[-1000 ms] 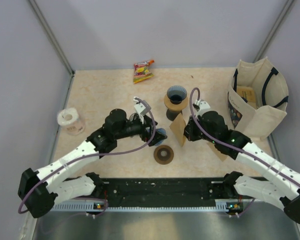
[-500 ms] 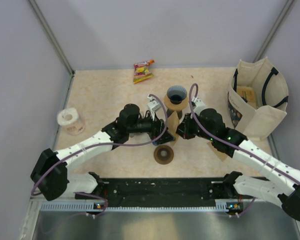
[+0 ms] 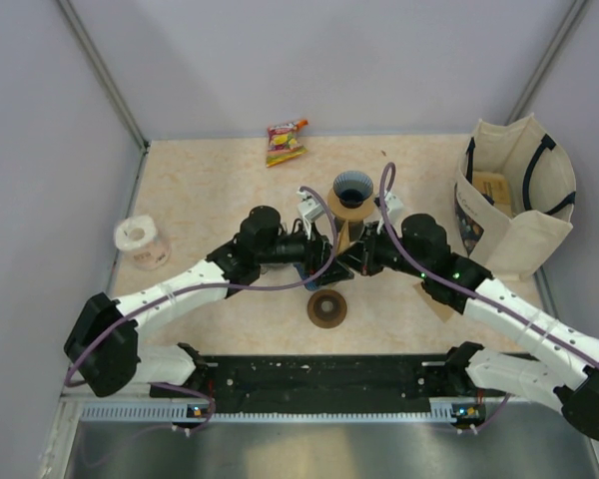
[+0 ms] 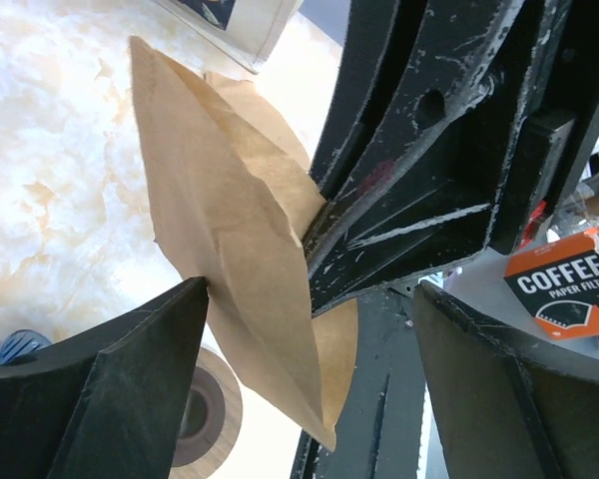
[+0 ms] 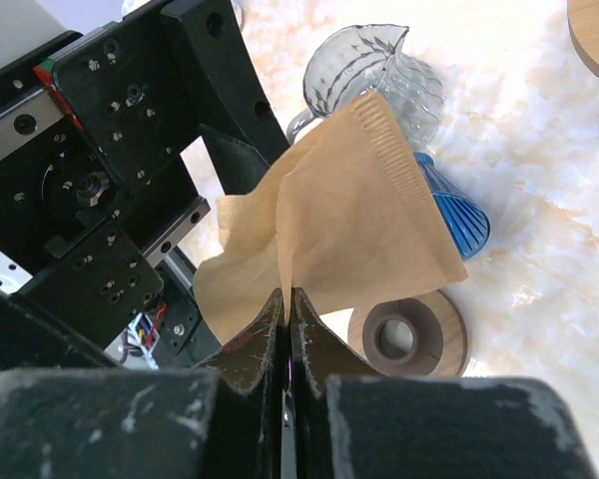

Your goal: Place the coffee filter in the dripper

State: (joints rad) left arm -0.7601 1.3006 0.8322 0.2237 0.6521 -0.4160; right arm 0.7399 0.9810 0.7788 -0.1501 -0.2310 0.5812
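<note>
The right claw (image 5: pixel 286 299) is being held shut on the coffee filter (image 5: pixel 344 215), the brown paper being pinched at its lower edge and fanning out above the jaws. The left claw (image 4: pixel 309 291) is being held wide open, its two fingers (image 4: pixel 110 384) being placed on either side of the filter and of the right claw's tip. One finger is being shown right at the paper's edge, and whether it is touching cannot be told.

In the top view both arms are being stretched inward from their bases. The forearms are being angled toward each other, so that the two claws are being brought nose to nose just in front of the wooden stand (image 3: pixel 351 208). The filter is being held in the air between them, above the table (image 3: pixel 210 190). The blue dripper (image 5: pixel 461 215), a glass jug (image 5: pixel 374 75) and a wooden ring (image 5: pixel 444 334) are being seen below it.

Against the frame of a second ago, the left arm is being seen reached a little further to the right. Its claw was then well apart from the filter and is now bracketing it. The filter, plainly visible from above then, is now being largely hidden between the claws.
</note>
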